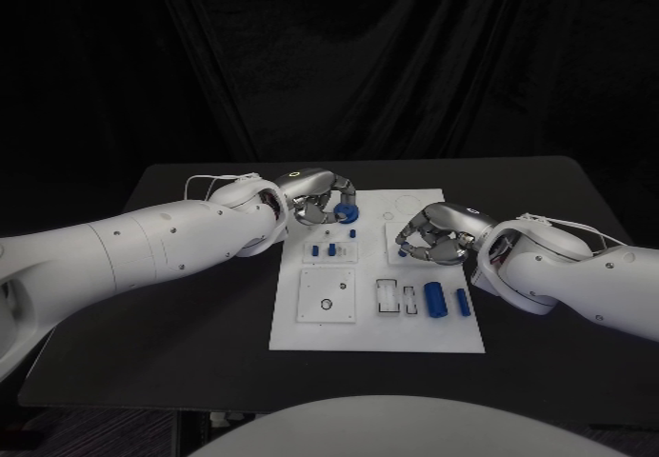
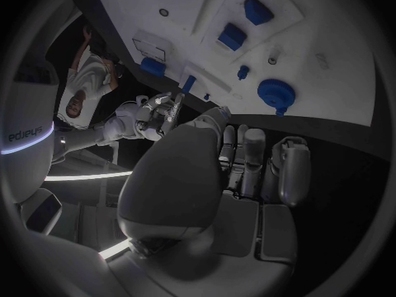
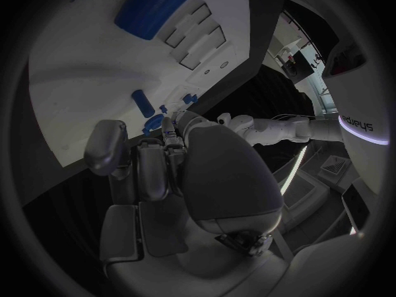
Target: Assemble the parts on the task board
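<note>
The white task board (image 1: 310, 329) lies in the middle of the black table. My left hand (image 1: 320, 197) hovers over its far left corner with fingers curled in and nothing in them. A round blue part (image 1: 347, 211) sits on the board just past those fingers, and the left wrist view shows the round blue part (image 2: 276, 94) apart from the fingertips (image 2: 241, 133). My right hand (image 1: 431, 239) hangs curled over the board's right middle, holding nothing. Two small blue pegs (image 1: 324, 249) stand between the hands. A blue cylinder (image 1: 434, 298) and a blue bar (image 1: 463, 301) lie near the right edge.
A square plate with a round hole (image 1: 327, 295) and narrow slots (image 1: 390, 296) occupy the board's near half. In the right wrist view a large blue piece (image 3: 157, 6) lies on the board (image 3: 82, 66) beyond my right hand (image 3: 157, 165). Black table surrounds the board.
</note>
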`<state>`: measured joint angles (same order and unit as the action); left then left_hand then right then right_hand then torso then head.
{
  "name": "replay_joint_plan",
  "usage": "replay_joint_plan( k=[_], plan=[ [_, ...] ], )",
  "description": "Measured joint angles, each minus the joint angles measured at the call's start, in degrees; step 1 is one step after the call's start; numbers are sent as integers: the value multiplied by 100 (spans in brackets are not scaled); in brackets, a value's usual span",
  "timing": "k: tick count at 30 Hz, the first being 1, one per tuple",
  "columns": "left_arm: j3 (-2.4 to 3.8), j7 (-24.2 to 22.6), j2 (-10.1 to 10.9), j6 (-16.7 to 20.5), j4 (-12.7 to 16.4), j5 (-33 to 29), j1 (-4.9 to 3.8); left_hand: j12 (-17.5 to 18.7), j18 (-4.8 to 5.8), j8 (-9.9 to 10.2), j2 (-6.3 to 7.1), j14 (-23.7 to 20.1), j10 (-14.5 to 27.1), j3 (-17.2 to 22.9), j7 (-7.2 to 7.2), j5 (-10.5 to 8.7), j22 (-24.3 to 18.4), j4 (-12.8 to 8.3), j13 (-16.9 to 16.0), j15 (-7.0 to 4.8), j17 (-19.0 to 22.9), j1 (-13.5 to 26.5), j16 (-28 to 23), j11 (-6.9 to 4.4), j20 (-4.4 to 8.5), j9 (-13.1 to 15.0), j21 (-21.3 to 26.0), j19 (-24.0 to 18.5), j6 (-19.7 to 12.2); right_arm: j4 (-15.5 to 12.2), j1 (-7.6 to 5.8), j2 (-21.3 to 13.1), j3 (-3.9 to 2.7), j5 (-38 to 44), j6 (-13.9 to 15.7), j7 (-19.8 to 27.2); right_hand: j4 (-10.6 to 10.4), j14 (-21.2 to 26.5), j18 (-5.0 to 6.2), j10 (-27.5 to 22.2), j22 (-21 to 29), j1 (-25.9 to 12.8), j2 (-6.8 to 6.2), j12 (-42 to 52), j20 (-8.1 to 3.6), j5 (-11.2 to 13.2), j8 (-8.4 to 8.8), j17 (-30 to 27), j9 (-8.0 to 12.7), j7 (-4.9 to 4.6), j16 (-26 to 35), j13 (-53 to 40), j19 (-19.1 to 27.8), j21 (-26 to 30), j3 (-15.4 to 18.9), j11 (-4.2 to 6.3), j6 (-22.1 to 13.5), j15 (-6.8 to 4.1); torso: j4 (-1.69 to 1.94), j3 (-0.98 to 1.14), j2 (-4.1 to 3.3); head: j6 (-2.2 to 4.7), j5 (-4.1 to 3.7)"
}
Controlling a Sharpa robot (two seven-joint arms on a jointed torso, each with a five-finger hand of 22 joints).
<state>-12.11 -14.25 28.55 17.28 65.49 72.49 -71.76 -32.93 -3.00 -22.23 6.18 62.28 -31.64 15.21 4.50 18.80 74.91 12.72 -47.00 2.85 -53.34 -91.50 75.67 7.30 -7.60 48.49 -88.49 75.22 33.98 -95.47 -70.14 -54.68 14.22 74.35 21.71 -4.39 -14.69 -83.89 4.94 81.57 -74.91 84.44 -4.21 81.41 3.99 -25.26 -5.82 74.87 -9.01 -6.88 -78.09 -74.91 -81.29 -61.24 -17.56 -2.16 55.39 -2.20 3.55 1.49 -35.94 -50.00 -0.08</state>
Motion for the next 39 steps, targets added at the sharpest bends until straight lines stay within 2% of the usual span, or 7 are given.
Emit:
replay_joint_plan(
  k=[2, 4, 6, 7, 16, 24, 39],
  plan=[
    [0, -4, -82, -58, -94, 105, 39, -1, 0, 27, 37, 133, 53, 48, 0, 0, 0, -16, 63, 14, -102, 37, 95, 15, -11, -69, -59, 200, 0, -5, 0, 0, 0, -3, 3, 2, 0, 0, 0, 0, 0, 0, 0, 0, 0, 0, 0, 0, 0, 0, 0, 0, 0, 0, 0, 0, 0, 0, 0, 0, 0, 0, 0],
    [0, -4, -133, -100, -155, 212, 71, -7, 91, 27, 74, 300, 73, 64, -1, 0, 0, -32, 141, 34, -232, 74, 205, 32, -22, -164, -128, 512, 0, -8, 0, 0, 0, -5, 6, 3, 14, 0, 0, 0, 0, 0, 0, 0, 0, -8, 0, 1, 0, 3, 0, 0, 0, 0, -14, 0, 28, 0, 0, 0, 0, 0, -1],
    [0, -3, -184, -142, -215, 353, 108, -58, 99, 27, 117, 433, 79, 97, -22, 0, 0, -65, 227, 44, -339, 117, 307, 26, -20, -264, -171, 782, -22, -12, 0, 1, 0, -7, 9, 5, 24, 0, 0, 0, 0, 0, 0, 0, 0, -23, 0, 6, 0, 0, 0, 0, 0, 0, -24, 0, 42, 0, 0, 0, 0, 0, -2],
    [0, -1, -205, -158, -237, 414, 121, -87, 182, 34, 127, 487, 95, 118, -45, 0, 0, -87, 275, 37, -374, 127, 345, 10, -19, -320, -172, 839, -18, -12, 0, 1, 0, -8, 10, 6, 24, 0, 0, 0, 0, 0, 0, 0, 0, -24, 0, 6, 0, 1, 0, 0, 0, 0, -24, 0, 41, 0, 0, 0, 0, 0, -2],
    [0, 49, -433, -320, -505, 830, 193, -107, 180, 62, 168, 583, 143, 170, -53, 0, 0, -90, 454, 53, -456, 177, 418, 42, -18, -524, -172, 857, 119, -12, 0, 3, 0, -15, 12, 10, 24, 0, 0, 0, 0, 0, 0, 0, 0, -25, 0, 6, 0, 0, 0, 0, 0, 0, -24, 0, 41, 0, 0, 0, 3, 0, -2],
    [1, 119, -576, -465, -705, 1094, 244, -141, 179, 94, 132, 635, 143, 214, -43, 0, 0, -103, 535, 64, -483, 213, 464, 42, -18, -634, -172, 856, 209, -10, 0, 3, 0, -20, 12, 11, 24, 0, 0, 0, 0, 0, 0, 0, 0, -25, 0, 5, 0, 0, 0, 0, 0, 0, -24, 0, 41, 0, 1, 0, 3, 0, 0],
    [2, 140, -836, -563, -981, 1343, 281, -140, 178, 139, 110, 725, 86, 300, -81, 51, 0, -126, 652, 53, -538, 235, 504, 24, -18, -758, -171, 856, 288, -9, 0, 10, 0, -83, 10, 18, 24, 0, 0, 0, 1, 0, 0, 0, 0, -25, 0, 5, 0, 0, 0, 0, 0, 0, -24, 0, 41, 0, 1, 1, 3, 0, 30]
  ],
)
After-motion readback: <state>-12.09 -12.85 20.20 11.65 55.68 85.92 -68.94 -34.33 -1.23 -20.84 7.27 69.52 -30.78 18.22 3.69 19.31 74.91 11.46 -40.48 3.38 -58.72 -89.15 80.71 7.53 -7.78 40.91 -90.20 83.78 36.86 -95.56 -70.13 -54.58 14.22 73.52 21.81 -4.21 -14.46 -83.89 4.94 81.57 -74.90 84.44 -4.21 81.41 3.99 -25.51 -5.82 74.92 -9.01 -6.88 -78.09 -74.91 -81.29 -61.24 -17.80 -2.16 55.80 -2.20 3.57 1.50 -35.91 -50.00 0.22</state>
